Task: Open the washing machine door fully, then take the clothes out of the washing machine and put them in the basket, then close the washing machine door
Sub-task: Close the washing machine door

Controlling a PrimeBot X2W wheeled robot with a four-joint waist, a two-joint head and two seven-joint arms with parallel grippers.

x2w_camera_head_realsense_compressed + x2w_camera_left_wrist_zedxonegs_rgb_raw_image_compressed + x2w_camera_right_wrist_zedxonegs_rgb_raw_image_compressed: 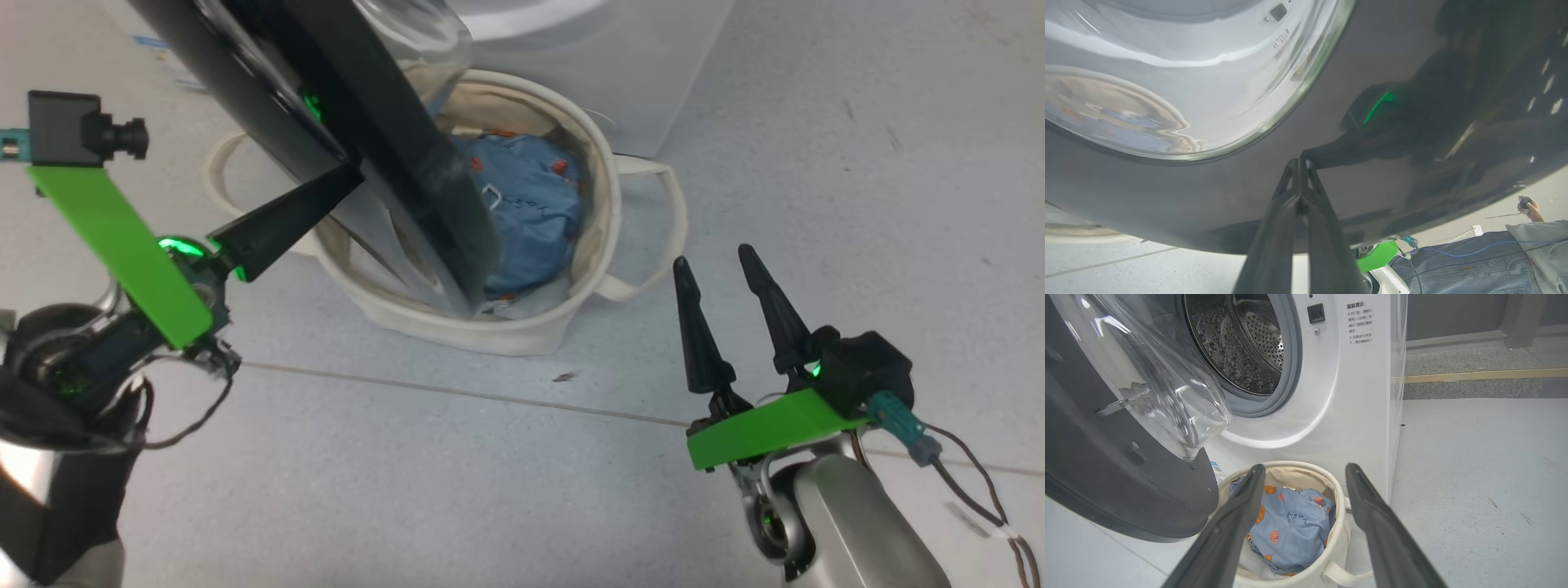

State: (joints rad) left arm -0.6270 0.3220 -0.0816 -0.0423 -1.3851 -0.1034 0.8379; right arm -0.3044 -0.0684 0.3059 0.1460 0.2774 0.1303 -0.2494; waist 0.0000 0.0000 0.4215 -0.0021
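Black gloss rim of the washing machine door [392, 147] is where I'm working. Head view: left gripper [353, 173] at 9 o'clock, fingers [286, 214] pressed together, tip touching the outer face. Nothing held. /op

Where's the load? /desk

Same view, 12 to 1 o'clock: clothes [531, 208] lie in the basket [608, 196], just in front of the washing machine [629, 73] and partly under the door. Right gripper [710, 260] at 4 o'clock, jaws apart, empty, near the basket but not touching it. /op

Left wrist? /desk

Fingertips [1292, 175] together on the rim at centre, glass bowl [1147, 81] at 10 o'clock. A person [1453, 265] in jeans at 4 o'clock, beyond the door edge. /op

Right wrist? /desk

Drum [1245, 343] at 12 looks empty. Door partly open at 9, latch [1120, 404] showing on its inner side. Basket with the clothes at 6.

I judge the close is the only step left. Plan:
- Tip on the rim, not the glass.
- Push square to the face and follow the arc so it doesn't skate on the gloss.
- Press until the latch catches.
- Watch the door's lower edge over the basket rim. /op
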